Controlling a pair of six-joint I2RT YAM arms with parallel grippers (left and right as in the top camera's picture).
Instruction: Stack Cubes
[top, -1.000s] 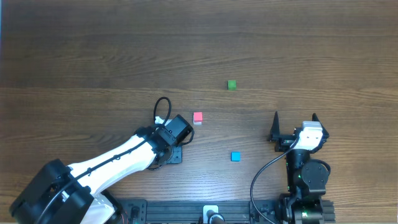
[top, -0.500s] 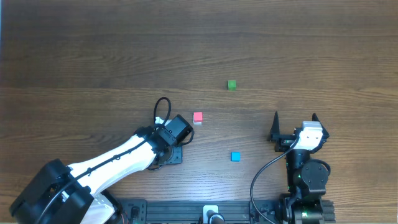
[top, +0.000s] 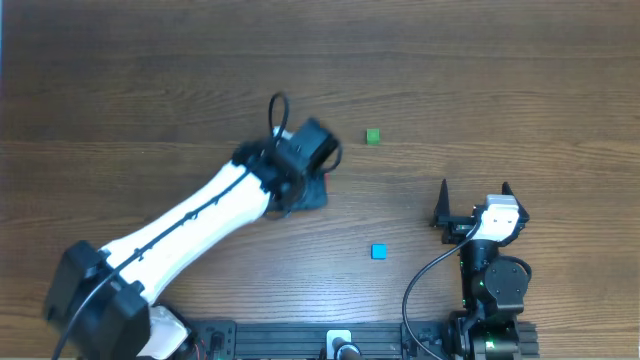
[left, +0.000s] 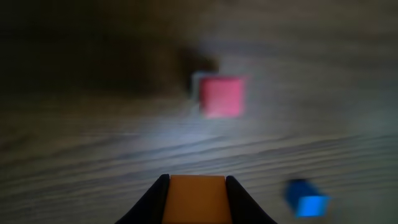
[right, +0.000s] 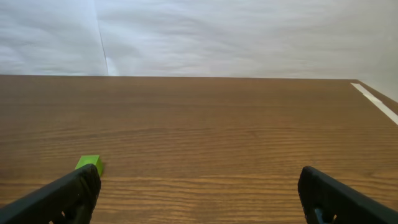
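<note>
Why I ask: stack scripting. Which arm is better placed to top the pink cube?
Likely left: its gripper holds an orange cube near the pink cube; the right gripper is open, farther off.

Landmark: blue cube (top: 378, 251). Open bench (top: 520, 80) wood on every side of it.

Left of it and farther out, the left arm (top: 200, 225) lies slantwise across the wood and bars that whole side, from base to wrist.

The left pincer (left: 197, 180) is out-left of the blue cube, its gap filled by an orange cube (left: 197, 202).

A pink cube (left: 221, 96) sits on a whitish cube ahead of that pincer, well apart from the blue cube.

A green cube (top: 373, 136) stands alone, well beyond the blue cube, with an open lane between them.

The right pincer (top: 474, 184), fingers spread, is to the right of the blue cube, with bare wood between them.
</note>
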